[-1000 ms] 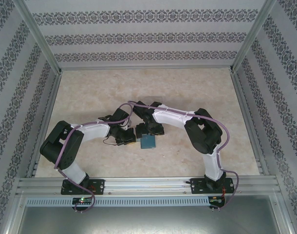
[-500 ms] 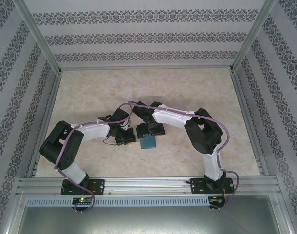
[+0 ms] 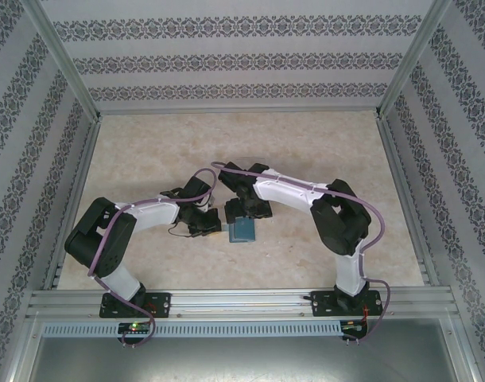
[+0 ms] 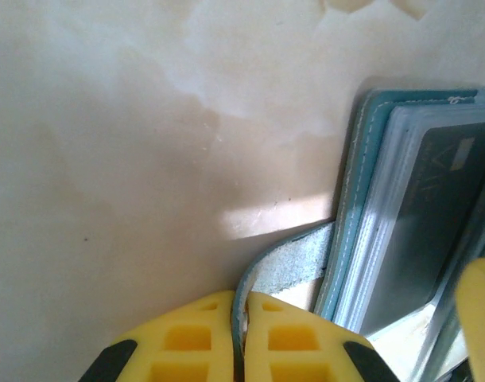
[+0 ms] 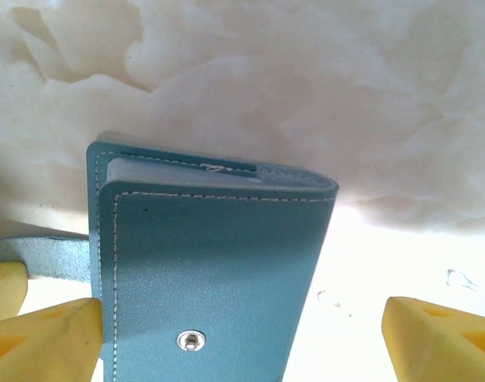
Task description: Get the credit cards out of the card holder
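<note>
On the pale table [image 3: 147, 151], about mid-width and toward the near side: the teal card holder [image 3: 242, 231], lying flat. Pinched at its left edge by the left gripper [image 4: 240, 310], with yellow fingers [image 4: 187, 346] pressed together on the small tab [image 4: 286, 267]. Approached from the far side by the right gripper [image 5: 242, 334], jaws spread wide, one finger just beside the cover's edge, the other well apart from it. Behind a clear inner sleeve, tucked in the holder: one dark card [image 4: 433, 231]. On the cover, a metal snap stud [image 5: 192, 341].
</note>
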`<act>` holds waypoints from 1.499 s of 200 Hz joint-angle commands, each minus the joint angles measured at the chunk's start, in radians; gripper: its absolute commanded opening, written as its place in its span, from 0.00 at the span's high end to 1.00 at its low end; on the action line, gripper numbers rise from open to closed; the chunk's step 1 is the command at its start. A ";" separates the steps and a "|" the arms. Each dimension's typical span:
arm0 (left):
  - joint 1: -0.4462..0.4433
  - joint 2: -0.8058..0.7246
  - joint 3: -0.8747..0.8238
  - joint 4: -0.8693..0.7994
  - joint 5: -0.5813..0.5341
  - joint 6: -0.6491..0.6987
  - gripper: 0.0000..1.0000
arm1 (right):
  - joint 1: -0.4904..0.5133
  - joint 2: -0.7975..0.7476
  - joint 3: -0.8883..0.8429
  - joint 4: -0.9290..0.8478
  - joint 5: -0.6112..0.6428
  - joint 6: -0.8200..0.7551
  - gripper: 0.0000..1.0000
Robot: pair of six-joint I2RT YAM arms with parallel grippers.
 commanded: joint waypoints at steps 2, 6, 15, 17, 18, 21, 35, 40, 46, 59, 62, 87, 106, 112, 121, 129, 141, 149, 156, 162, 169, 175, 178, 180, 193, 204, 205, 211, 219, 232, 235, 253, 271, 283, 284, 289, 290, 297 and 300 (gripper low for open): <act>0.005 -0.020 -0.007 -0.038 -0.048 -0.003 0.93 | 0.014 -0.045 -0.017 -0.062 0.051 0.015 0.11; 0.005 -0.019 -0.006 -0.038 -0.048 -0.003 0.93 | 0.014 -0.048 -0.017 -0.066 0.055 0.012 0.11; 0.005 -0.020 -0.006 -0.038 -0.049 -0.002 0.93 | 0.014 -0.056 -0.018 -0.075 0.062 0.013 0.12; 0.005 -0.019 -0.006 -0.038 -0.048 -0.003 0.93 | 0.014 -0.058 -0.019 -0.078 0.064 0.012 0.12; 0.005 -0.020 -0.006 -0.037 -0.048 -0.003 0.93 | 0.014 -0.059 -0.019 -0.080 0.066 0.012 0.12; 0.004 -0.019 -0.008 -0.037 -0.049 -0.004 0.93 | 0.014 -0.062 -0.019 -0.082 0.068 0.011 0.12; 0.005 -0.019 -0.007 -0.037 -0.048 -0.005 0.93 | 0.013 -0.076 -0.023 -0.097 0.082 0.009 0.12; 0.004 -0.019 -0.005 -0.037 -0.048 -0.004 0.93 | 0.013 -0.080 -0.024 -0.102 0.087 0.008 0.13; 0.005 -0.019 -0.006 -0.037 -0.048 -0.005 0.93 | 0.012 -0.086 -0.025 -0.109 0.092 0.008 0.13; 0.005 -0.016 -0.005 -0.036 -0.048 -0.006 0.93 | 0.009 -0.098 -0.030 -0.120 0.101 0.005 0.14; 0.005 -0.016 -0.003 -0.036 -0.048 -0.006 0.93 | 0.008 -0.100 -0.032 -0.123 0.103 0.005 0.14; 0.005 -0.013 0.001 -0.038 -0.048 -0.006 0.93 | -0.001 -0.124 -0.047 -0.149 0.127 0.007 0.16; 0.005 -0.013 0.003 -0.040 -0.049 -0.006 0.93 | -0.012 -0.147 -0.069 -0.152 0.134 0.007 0.17; 0.004 -0.013 0.003 -0.040 -0.051 -0.006 0.93 | -0.017 -0.154 -0.078 -0.153 0.135 0.007 0.17; 0.005 -0.012 0.003 -0.040 -0.052 -0.005 0.93 | -0.024 -0.165 -0.089 -0.153 0.137 0.005 0.18; 0.005 -0.011 0.003 -0.041 -0.052 -0.008 0.93 | -0.030 -0.173 -0.097 -0.157 0.142 0.005 0.17; 0.005 -0.008 0.005 -0.040 -0.051 -0.007 0.93 | -0.040 -0.186 -0.112 -0.161 0.151 0.004 0.18; 0.005 -0.005 0.006 -0.041 -0.052 -0.008 0.93 | -0.046 -0.193 -0.122 -0.161 0.156 0.004 0.18; 0.005 -0.004 0.009 -0.041 -0.051 -0.008 0.93 | -0.050 -0.198 -0.130 -0.163 0.159 0.002 0.18; 0.004 -0.002 0.009 -0.043 -0.051 -0.007 0.93 | -0.054 -0.203 -0.139 -0.163 0.163 0.002 0.18; 0.005 -0.001 0.011 -0.044 -0.052 -0.008 0.93 | -0.057 -0.206 -0.149 -0.164 0.167 0.001 0.18; 0.005 0.000 0.013 -0.044 -0.053 -0.007 0.93 | -0.062 -0.209 -0.156 -0.163 0.169 0.001 0.18; 0.005 0.000 0.013 -0.046 -0.053 -0.008 0.93 | -0.063 -0.211 -0.160 -0.163 0.172 -0.001 0.17; 0.005 0.000 0.012 -0.046 -0.053 -0.006 0.93 | -0.065 -0.211 -0.163 -0.163 0.174 -0.001 0.17; 0.005 0.001 0.015 -0.049 -0.052 -0.007 0.93 | -0.069 -0.211 -0.181 -0.159 0.186 -0.003 0.16; 0.005 0.003 0.018 -0.052 -0.054 -0.005 0.93 | -0.074 -0.206 -0.194 -0.155 0.195 -0.006 0.15; 0.005 0.003 0.018 -0.052 -0.054 -0.004 0.93 | -0.075 -0.205 -0.195 -0.154 0.195 -0.006 0.15; 0.004 0.004 0.018 -0.053 -0.055 -0.005 0.93 | -0.077 -0.202 -0.201 -0.155 0.203 -0.007 0.15; 0.005 0.004 0.022 -0.054 -0.054 -0.005 0.93 | -0.078 -0.195 -0.208 -0.153 0.214 -0.009 0.14; 0.005 0.006 0.023 -0.058 -0.055 -0.005 0.93 | -0.080 -0.180 -0.215 -0.150 0.227 -0.010 0.13; 0.005 0.006 0.024 -0.059 -0.055 -0.004 0.93 | -0.080 -0.176 -0.217 -0.147 0.230 -0.011 0.12; 0.005 0.007 0.030 -0.065 -0.057 -0.003 0.93 | -0.082 -0.155 -0.225 -0.138 0.241 -0.013 0.11; 0.005 0.007 0.033 -0.071 -0.061 -0.002 0.93 | -0.081 -0.136 -0.230 -0.131 0.245 -0.012 0.11; 0.004 0.006 0.035 -0.076 -0.064 0.000 0.93 | -0.081 -0.132 -0.233 -0.121 0.242 -0.012 0.11; 0.005 0.006 0.034 -0.076 -0.063 0.000 0.93 | -0.081 -0.132 -0.234 -0.121 0.242 -0.013 0.11; 0.005 0.004 0.036 -0.080 -0.065 0.001 0.92 | -0.081 -0.132 -0.236 -0.115 0.240 -0.012 0.11; 0.005 0.003 0.036 -0.081 -0.066 0.001 0.92 | -0.081 -0.132 -0.236 -0.114 0.238 -0.012 0.11; 0.005 0.000 0.039 -0.087 -0.068 0.000 0.90 | -0.083 -0.131 -0.237 -0.109 0.232 -0.012 0.12; 0.005 -0.001 0.042 -0.090 -0.069 0.001 0.89 | -0.083 -0.132 -0.238 -0.108 0.227 -0.012 0.12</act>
